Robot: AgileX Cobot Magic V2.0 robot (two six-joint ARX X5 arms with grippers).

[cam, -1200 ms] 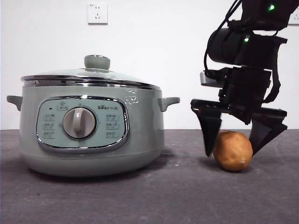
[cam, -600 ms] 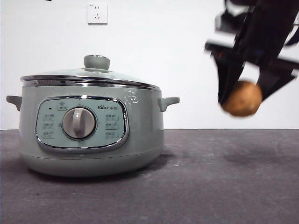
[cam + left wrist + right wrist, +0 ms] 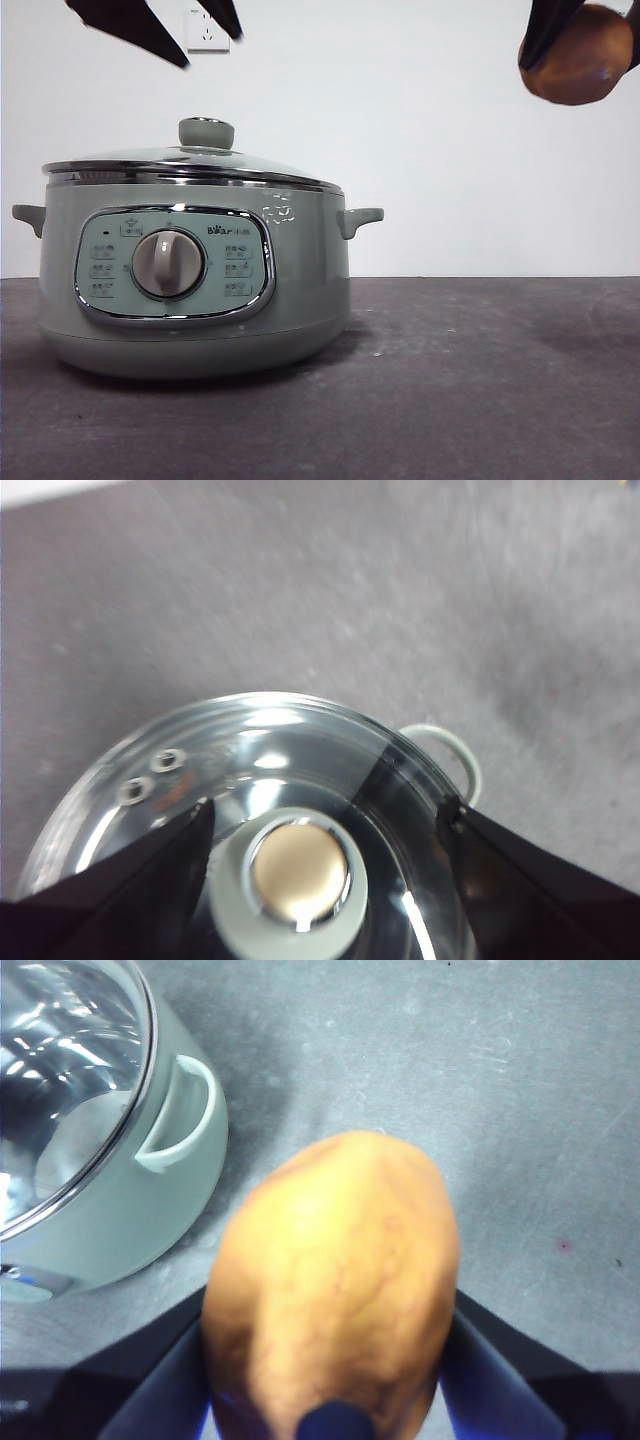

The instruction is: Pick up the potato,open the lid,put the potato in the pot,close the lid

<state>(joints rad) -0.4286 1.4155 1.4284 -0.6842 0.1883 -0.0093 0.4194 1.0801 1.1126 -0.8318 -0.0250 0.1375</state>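
The sage-green pot (image 3: 190,270) stands on the left of the table with the glass lid (image 3: 190,165) on it, green knob (image 3: 207,132) on top. My left gripper (image 3: 195,45) is open and hangs above the knob; in the left wrist view its jaws stand on either side of the knob (image 3: 298,875) over the lid (image 3: 260,770). My right gripper (image 3: 330,1360) is shut on the orange-brown potato (image 3: 335,1290) and holds it high at the top right of the front view (image 3: 578,55), to the right of the pot (image 3: 90,1160).
A white wall socket (image 3: 208,28) is on the back wall behind the pot. The dark grey table (image 3: 480,380) stretches to the right of the pot. The pot's side handle (image 3: 360,218) sticks out to the right.
My right gripper has lifted the potato from the table up to the top right corner. My left gripper has come into view above the lid's knob.
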